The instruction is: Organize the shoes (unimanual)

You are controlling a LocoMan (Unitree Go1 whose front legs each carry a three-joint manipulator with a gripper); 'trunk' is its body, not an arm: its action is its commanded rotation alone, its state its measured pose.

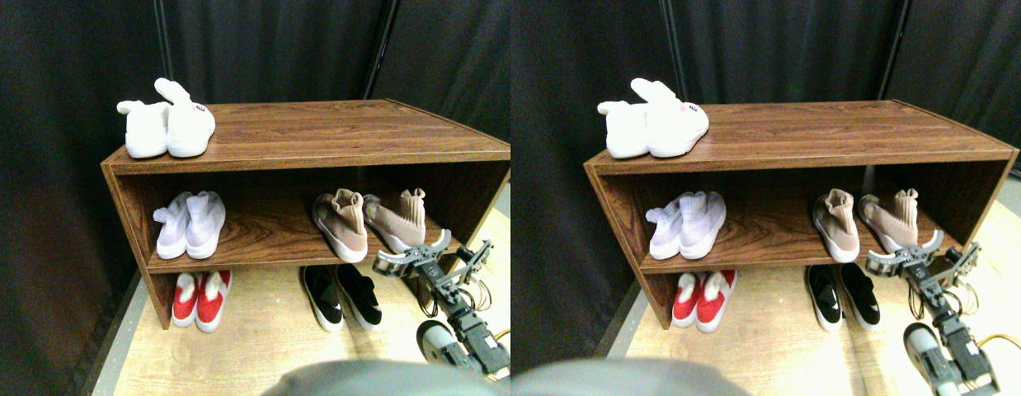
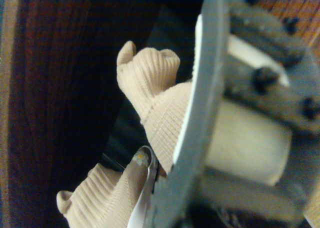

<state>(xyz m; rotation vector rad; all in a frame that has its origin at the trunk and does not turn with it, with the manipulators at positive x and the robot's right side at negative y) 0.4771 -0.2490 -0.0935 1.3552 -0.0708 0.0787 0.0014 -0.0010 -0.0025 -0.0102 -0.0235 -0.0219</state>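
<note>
Five pairs of shoes sit around the wooden shoe rack (image 1: 312,132). White sock sneakers (image 1: 168,124) are on top of the rack at its left end, another pale pair (image 1: 189,223) is on the rack's middle shelf at the left, and the tan knit sneakers (image 1: 370,219) share that shelf toward the right. Red slip-ons (image 1: 199,299) and black slip-ons (image 1: 341,297) are on the floor under the rack. The right hand (image 1: 432,252) hovers just in front of the rack's middle shelf edge, right beside the right-hand tan sneaker (image 1: 399,219); its jaws look spread apart, not clamped on anything. From the wrist camera, both tan sneakers (image 2: 155,103) show just past the dark jaw frame, very close.
</note>
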